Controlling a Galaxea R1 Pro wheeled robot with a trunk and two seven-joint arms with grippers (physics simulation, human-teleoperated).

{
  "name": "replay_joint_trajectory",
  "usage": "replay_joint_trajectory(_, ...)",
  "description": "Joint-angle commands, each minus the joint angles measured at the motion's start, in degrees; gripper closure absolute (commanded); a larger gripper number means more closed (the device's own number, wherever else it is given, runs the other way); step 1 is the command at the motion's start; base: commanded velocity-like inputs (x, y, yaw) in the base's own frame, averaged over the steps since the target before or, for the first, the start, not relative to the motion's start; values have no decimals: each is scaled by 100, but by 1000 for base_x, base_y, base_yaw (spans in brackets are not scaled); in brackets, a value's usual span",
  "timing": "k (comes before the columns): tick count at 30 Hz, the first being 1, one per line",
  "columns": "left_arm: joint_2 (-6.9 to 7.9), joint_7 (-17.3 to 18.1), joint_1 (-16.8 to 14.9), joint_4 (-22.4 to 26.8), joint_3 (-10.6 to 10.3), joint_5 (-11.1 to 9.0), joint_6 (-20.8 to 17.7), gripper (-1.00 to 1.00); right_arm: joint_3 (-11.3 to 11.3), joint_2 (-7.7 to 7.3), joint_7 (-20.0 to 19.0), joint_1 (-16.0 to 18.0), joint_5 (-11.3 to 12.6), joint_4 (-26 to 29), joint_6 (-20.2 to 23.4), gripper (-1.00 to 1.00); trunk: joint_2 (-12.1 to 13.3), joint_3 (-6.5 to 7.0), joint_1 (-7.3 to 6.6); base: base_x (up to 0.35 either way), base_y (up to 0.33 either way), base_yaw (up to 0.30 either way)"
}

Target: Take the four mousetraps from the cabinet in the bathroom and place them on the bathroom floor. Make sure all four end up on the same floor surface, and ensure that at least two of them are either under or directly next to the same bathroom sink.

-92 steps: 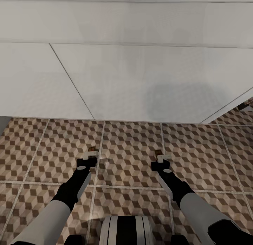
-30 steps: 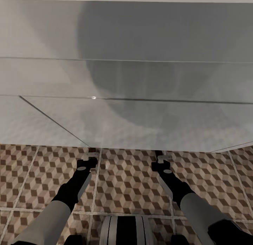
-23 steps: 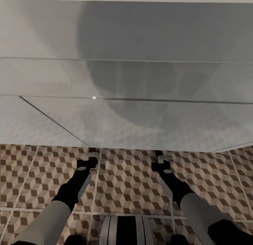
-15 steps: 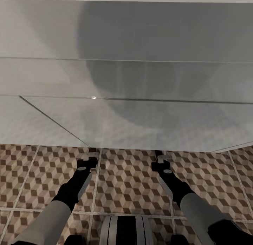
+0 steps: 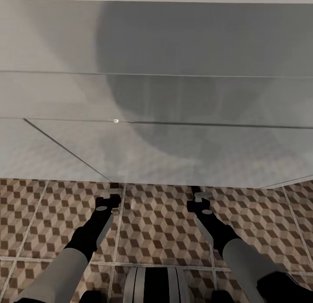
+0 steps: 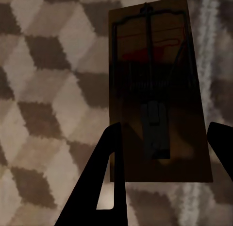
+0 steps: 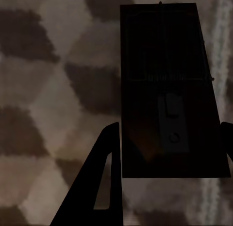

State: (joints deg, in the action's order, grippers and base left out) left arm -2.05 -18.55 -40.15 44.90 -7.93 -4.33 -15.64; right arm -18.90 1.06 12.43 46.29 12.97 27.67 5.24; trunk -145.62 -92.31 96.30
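Each gripper holds a mousetrap just above the cube-patterned bathroom floor (image 5: 161,225). In the left wrist view, a dark-brown mousetrap (image 6: 155,90) with wire parts sits between the fingers of my left gripper (image 6: 162,133), which is shut on its long edges. In the right wrist view, a second, shadowed mousetrap (image 7: 170,90) is clasped the same way by my right gripper (image 7: 170,131). In the head view, the left gripper (image 5: 114,192) and right gripper (image 5: 196,192) reach the lower edge of the white vanity (image 5: 174,155), which hides the traps' far ends.
The white vanity's broad surface spans the upper part of the head view, with a round shadow on it. Patterned tiles with pale grout lines lie below and to both sides of my arms. My trunk (image 5: 156,285) shows at the bottom.
Since three seconds ago the camera has come closer to the vanity, which now covers more of the view and reaches the gripper tips. Nothing has moved in the last second.
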Motion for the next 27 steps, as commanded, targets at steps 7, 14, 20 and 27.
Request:
replay_joint_trajectory(7,4,-58,-2,10,-24,-37,-27,100,-44,-1,57,3,71,11,43,100,-1,-16,-1,0,0,-73)
replay_joint_trajectory(14,3,-64,-2,10,-29,-34,-27,100,-43,-3,56,3,76,17,35,100,-1,-19,-1,0,0,-17)
replay_joint_trajectory(20,3,-75,-2,10,-32,-33,-27,100,-43,-1,54,3,82,19,38,100,-1,-19,-1,0,0,-2)
replay_joint_trajectory(27,3,-70,-2,10,-33,-33,-30,100,-43,0,53,3,83,19,24,100,-1,-19,-1,0,0,0)
